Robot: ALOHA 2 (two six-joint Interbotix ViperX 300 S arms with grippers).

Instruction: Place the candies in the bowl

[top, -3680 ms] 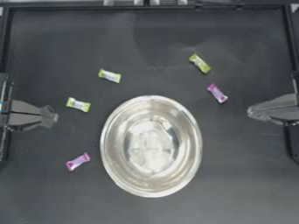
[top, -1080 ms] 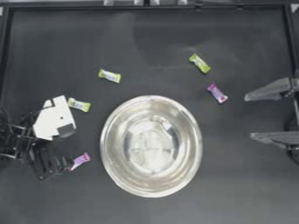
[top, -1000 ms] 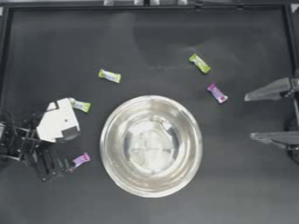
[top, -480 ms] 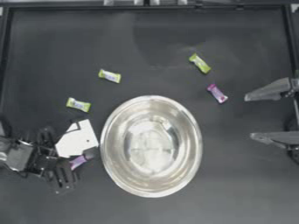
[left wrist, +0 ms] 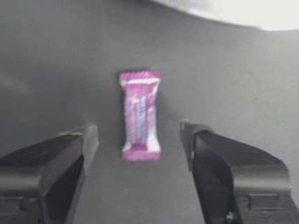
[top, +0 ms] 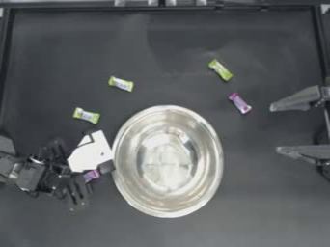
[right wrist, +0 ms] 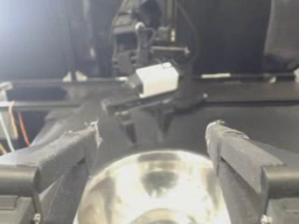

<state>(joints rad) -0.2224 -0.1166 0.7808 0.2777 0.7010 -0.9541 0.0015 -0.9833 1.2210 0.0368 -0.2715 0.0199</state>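
The silver bowl (top: 168,161) sits at the table's middle. Against its left side lies a pink-purple candy (top: 91,175), and my left gripper (top: 97,172) is down over it. In the left wrist view that candy (left wrist: 140,116) lies flat on the table between the left gripper's (left wrist: 137,131) open jaws, with a gap on each side. Loose on the table are yellow-green candies (top: 120,83) (top: 86,115) (top: 220,70) and another pink-purple one (top: 239,102). My right gripper (top: 276,129) waits open at the right edge, facing the bowl (right wrist: 154,188).
The left arm's white wrist block (top: 90,152) hangs just left of the bowl's rim. A raised black border (top: 161,7) runs around the table. In the right wrist view the left arm (right wrist: 154,78) shows beyond the bowl.
My left arm came off the left edge and swung down toward the bowl's lower left, settling over the pink-purple candy. The right gripper opened early on and has stayed still since.
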